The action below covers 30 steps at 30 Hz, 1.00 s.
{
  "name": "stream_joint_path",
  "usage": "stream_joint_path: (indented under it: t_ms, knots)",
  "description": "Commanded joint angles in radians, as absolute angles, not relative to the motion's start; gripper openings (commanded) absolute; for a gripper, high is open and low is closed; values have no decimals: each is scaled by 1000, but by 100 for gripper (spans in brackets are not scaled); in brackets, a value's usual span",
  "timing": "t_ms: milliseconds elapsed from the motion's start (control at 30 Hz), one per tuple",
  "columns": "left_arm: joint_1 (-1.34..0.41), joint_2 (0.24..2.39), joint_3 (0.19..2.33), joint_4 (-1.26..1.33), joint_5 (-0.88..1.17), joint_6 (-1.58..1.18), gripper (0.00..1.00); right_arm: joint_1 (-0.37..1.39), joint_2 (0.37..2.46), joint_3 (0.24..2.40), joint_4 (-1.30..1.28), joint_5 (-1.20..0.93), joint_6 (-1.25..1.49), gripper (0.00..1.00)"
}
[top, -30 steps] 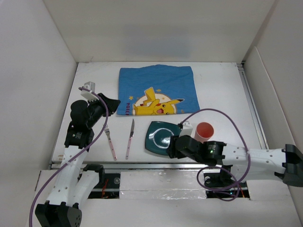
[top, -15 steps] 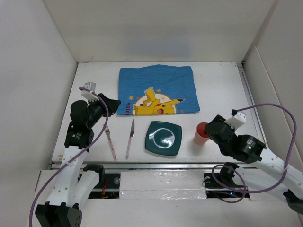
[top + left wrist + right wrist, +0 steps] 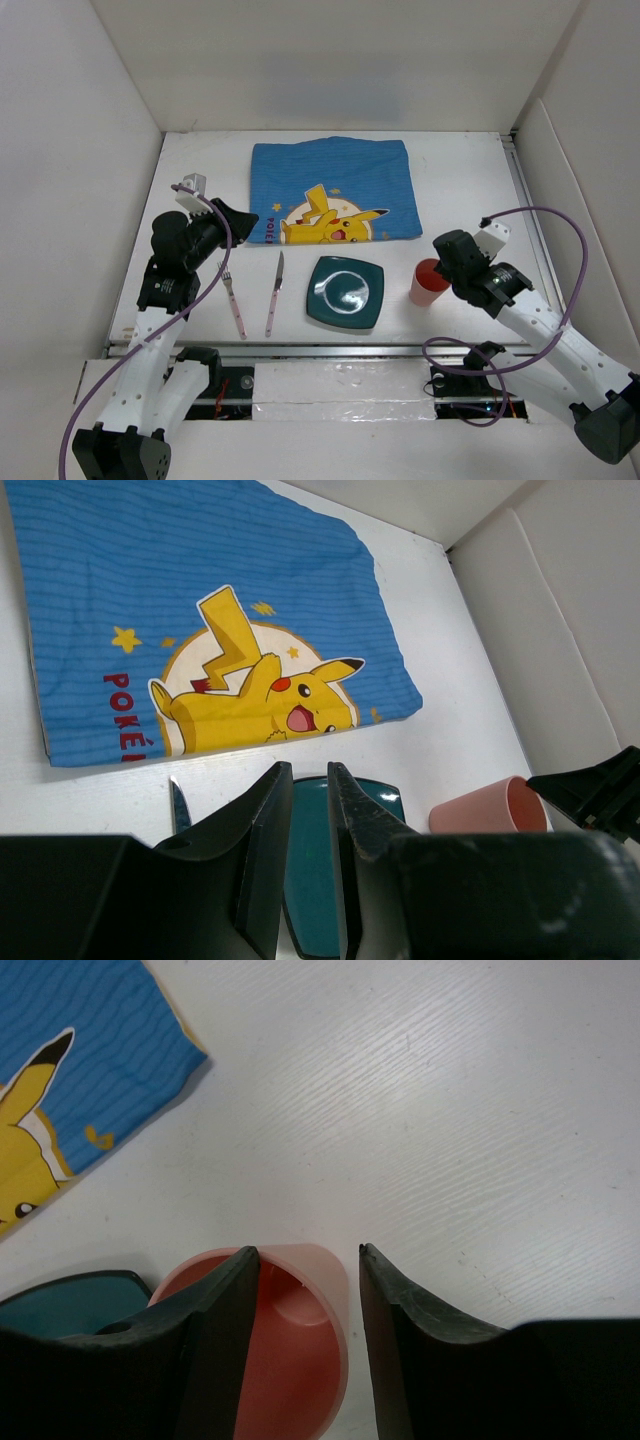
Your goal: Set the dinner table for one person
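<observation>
The white dinner table (image 3: 465,185) carries a teal square plate (image 3: 346,292), a pink-handled fork (image 3: 233,296), a knife (image 3: 275,292) and a pink cup (image 3: 427,284), all in a row near the front. My right gripper (image 3: 447,262) is open at the cup (image 3: 300,1350): one finger is inside it, the other outside, and the cup's wall stands between them with a gap. My left gripper (image 3: 240,222) hovers left of the placemat, above the fork. Its jaws (image 3: 310,780) are closed to a narrow slit and hold nothing. The plate (image 3: 312,880) shows through the slit.
A blue cloth placemat (image 3: 331,190) with a yellow cartoon print lies at the back centre; it also shows in the left wrist view (image 3: 200,610). A metal rail (image 3: 531,225) runs along the table's right edge. White walls enclose the left, back and right.
My right arm swung from over the plate's front right corner round to the right of the cup, and its jaws now straddle the cup's rim. The left arm has barely moved.
</observation>
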<state>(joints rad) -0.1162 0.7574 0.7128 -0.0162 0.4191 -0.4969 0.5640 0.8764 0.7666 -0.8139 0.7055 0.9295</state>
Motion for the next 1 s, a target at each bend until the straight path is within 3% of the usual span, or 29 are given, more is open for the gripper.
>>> stream_joint_path:
  t_ms: [0, 167, 400, 667, 967]
  knots:
    - [-121, 756, 749, 6, 436, -482, 19, 551, 879, 747, -727, 634, 876, 49]
    - [-130, 759, 755, 3, 434, -479, 19, 512, 894, 736, -690, 594, 848, 43]
    - [-140, 756, 753, 3, 430, -476, 19, 469, 937, 693, -588, 489, 798, 0]
    - [-140, 775, 755, 3, 449, -477, 19, 422, 1011, 981, -491, 569, 609, 0]
    - [-140, 807, 755, 3, 445, -482, 19, 296, 1599, 1570, -373, 451, 402, 0]
